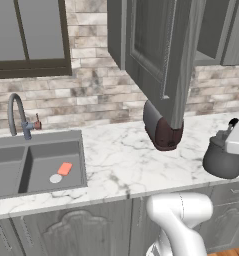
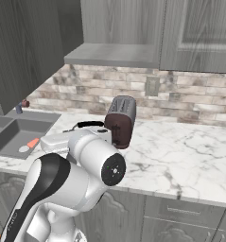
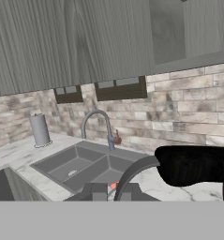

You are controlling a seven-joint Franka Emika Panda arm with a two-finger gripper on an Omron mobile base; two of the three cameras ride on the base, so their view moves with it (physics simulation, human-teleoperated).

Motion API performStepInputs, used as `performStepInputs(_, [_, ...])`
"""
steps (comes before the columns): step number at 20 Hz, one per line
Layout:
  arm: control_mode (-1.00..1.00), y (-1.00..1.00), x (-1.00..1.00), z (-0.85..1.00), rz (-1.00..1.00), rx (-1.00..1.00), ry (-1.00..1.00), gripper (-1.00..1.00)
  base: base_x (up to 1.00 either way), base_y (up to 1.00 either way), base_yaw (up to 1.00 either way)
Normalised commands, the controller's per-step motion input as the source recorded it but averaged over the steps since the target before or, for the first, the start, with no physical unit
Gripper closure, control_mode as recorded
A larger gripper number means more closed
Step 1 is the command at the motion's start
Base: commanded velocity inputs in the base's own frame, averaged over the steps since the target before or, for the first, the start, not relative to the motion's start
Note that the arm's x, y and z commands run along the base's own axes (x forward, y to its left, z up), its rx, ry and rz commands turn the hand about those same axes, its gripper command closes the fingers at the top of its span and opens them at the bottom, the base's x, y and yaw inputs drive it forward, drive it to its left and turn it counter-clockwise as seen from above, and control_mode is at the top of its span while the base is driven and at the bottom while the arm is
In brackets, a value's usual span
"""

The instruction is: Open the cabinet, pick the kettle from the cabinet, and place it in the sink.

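Kettle, squat and dark grey, hanging in the air off the front edge of the marble counter, at the right of the left base view, tilted a little, black knob up top. Held by its arched black handle, which passes right between the dark finger tips in the hand view. Gripper pinched nearly closed on that handle; white hand body just beside the kettle's top. In the right base view, a sliver of the black handle showing above the white arm, body hidden behind it.

Cabinet door swung wide open, jutting out over the counter; shelf inside looks bare where visible. Grey-and-maroon toaster standing on the counter below the open door, near the kettle but apart from it.

Sink well to the left, double basin, dark grey, set into the marble. Orange item and a pale round disc lying in the right basin. Gooseneck faucet behind it, against the brick backsplash. Dark-framed window above. Grey cylinder standing on the counter beyond the sink in the hand view.
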Motion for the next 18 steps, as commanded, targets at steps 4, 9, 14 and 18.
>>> performStepInputs(4, [-1.0,0.0,0.0,0.0,0.0,0.0,0.0,1.0,0.0,0.0,0.0])
performStepInputs(9, [1.0,0.0,0.0,0.0,0.0,0.0,0.0,1.0,0.0,0.0,0.0])
performStepInputs(14, [1.0,0.0,0.0,0.0,0.0,0.0,0.0,1.0,0.0,0.0,0.0])
performStepInputs(18, [1.0,0.0,0.0,0.0,0.0,0.0,0.0,1.0,-0.16,-0.01,0.0])
